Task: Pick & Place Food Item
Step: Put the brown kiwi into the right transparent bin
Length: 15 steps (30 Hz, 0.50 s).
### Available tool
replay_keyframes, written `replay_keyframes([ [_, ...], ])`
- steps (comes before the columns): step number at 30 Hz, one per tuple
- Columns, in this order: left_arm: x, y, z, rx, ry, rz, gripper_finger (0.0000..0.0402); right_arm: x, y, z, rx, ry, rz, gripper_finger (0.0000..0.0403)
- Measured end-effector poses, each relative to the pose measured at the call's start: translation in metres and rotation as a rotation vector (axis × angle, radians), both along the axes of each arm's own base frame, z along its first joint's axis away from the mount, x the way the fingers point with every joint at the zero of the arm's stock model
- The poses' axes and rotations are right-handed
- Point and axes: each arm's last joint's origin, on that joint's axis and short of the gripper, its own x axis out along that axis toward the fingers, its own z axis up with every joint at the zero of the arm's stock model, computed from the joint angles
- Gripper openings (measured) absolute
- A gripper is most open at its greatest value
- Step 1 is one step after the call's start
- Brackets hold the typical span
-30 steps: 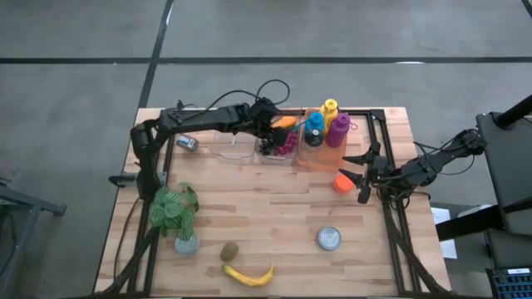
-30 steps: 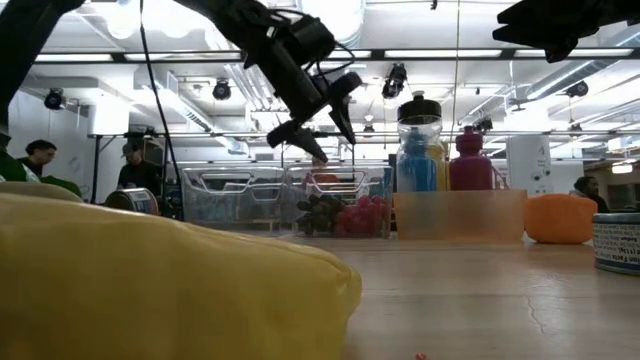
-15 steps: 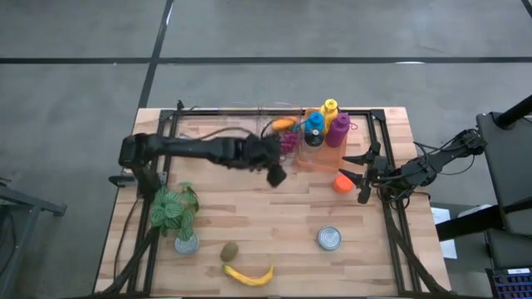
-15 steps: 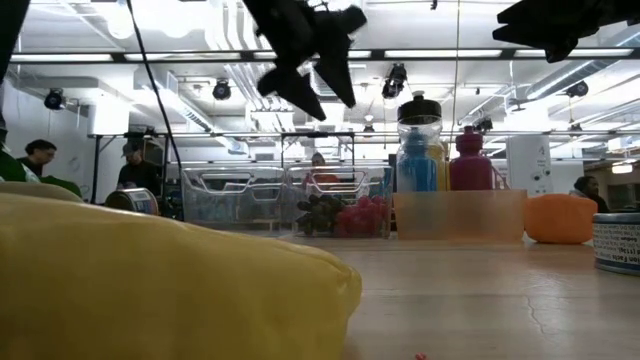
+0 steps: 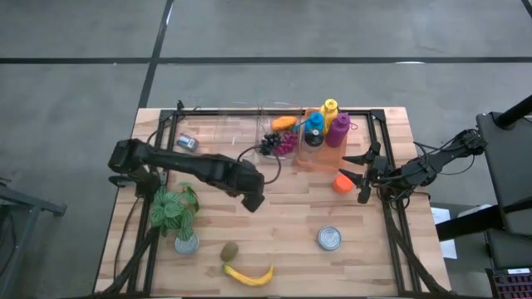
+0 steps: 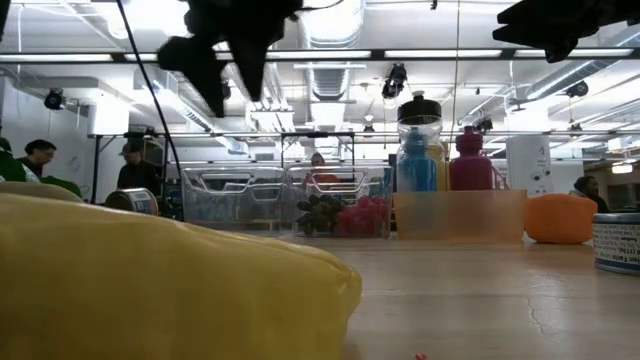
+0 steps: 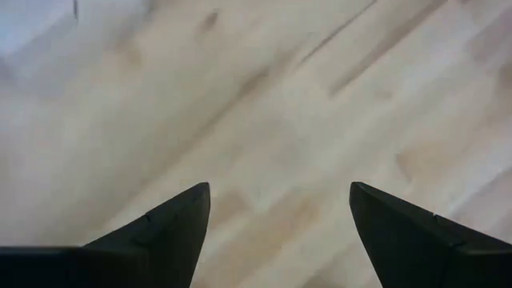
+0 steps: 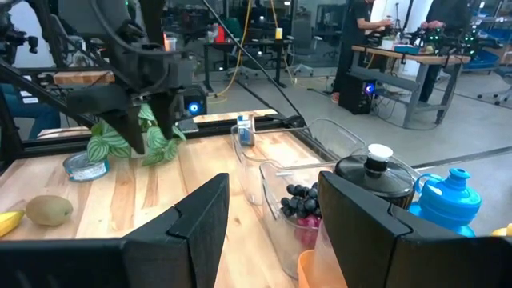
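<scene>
High view is showing the left gripper (image 5: pixel 254 202) hanging spread wide and empty over bare wood at the middle of the table (image 5: pixel 283 218). The kiwi (image 5: pixel 230 250) and banana (image 5: pixel 249 275) are lying near the front edge, well apart from it. The right gripper (image 5: pixel 359 176) is waiting part-open beside the orange fruit (image 5: pixel 342 183), gripping nothing.

You have a wooden tabletop (image 5: pixel 283 218). On it sit a plant (image 5: pixel 174 213), a kiwi (image 5: pixel 229 250) beside a banana (image 5: pixel 249 275), a tin (image 5: pixel 330 239), an orange item (image 5: pixel 342 183), a small can (image 5: pixel 186 143), clear bins (image 5: pixel 241 143) and an orange tray (image 5: pixel 320 158) along the far edge.
</scene>
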Motion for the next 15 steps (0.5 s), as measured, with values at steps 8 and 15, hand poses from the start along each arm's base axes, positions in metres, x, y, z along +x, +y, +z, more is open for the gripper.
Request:
replay_keyframes([
  [8, -0.008, -0.035, 0.000, -0.068, 0.005, 0.010, 0.0306, 0.000, 0.000, 0.000, -0.001, 0.001, 0.000, 0.0190],
  [15, -0.018, -0.074, -0.001, -0.089, -0.011, 0.047, 0.0306, 0.000, 0.000, 0.000, -0.001, 0.001, 0.000, 0.0190],
])
